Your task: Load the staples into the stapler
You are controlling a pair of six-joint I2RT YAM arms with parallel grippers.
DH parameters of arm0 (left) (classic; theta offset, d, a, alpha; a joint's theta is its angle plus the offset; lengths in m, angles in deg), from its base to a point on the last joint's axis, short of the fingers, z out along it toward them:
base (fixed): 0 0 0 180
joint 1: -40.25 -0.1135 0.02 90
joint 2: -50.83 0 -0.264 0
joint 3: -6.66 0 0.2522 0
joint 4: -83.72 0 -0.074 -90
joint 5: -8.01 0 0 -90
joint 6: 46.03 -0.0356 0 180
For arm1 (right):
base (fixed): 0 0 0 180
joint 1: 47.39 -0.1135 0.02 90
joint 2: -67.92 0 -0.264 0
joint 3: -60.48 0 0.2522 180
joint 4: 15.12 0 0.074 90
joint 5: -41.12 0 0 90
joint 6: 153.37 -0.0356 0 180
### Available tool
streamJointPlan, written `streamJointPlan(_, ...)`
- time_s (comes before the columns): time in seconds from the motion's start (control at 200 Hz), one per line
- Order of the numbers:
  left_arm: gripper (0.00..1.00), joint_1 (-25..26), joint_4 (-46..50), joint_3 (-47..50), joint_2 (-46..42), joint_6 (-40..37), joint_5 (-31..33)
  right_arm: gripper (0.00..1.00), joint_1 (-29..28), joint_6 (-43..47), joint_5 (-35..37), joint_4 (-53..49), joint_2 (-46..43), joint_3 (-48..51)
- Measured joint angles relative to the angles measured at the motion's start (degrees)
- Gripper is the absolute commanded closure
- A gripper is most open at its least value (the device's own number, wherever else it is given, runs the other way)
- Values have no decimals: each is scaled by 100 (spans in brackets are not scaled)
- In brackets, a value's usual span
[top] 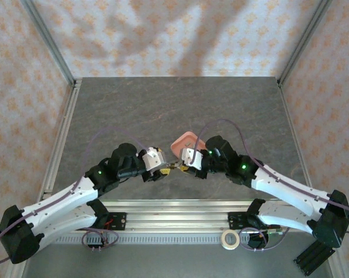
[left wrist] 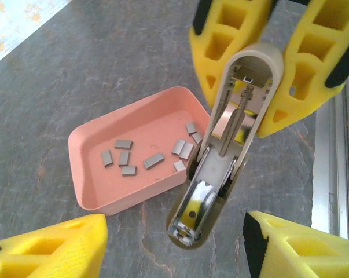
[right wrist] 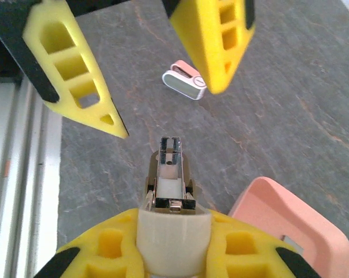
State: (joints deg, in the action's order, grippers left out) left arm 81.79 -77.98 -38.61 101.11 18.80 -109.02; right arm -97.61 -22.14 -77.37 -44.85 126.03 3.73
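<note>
You are holding the stapler by its rounded rear end, the right gripper clamped on it, with the metal channel lying open, evidently so that it can take a block. The left gripper is hanging off the stapler's nose, jaws wide and carrying nothing. The staples are lying loose in the pink tray, at nine o'clock from the stapler in the left wrist view; none is loaded yet.
</note>
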Motion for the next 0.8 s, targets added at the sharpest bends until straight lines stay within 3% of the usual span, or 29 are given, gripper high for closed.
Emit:
streamJointPlan(0.23,36,22,413,-428,522,-800,-387,100,0,92,-417,-83,225,-160)
streamJointPlan(0.47,36,125,586,-623,979,-1121,-686,100,0,103,-632,-79,310,-195)
streamJointPlan(0.801,53,247,623,-730,1252,-1246,-909,100,0,103,-673,-76,337,-195)
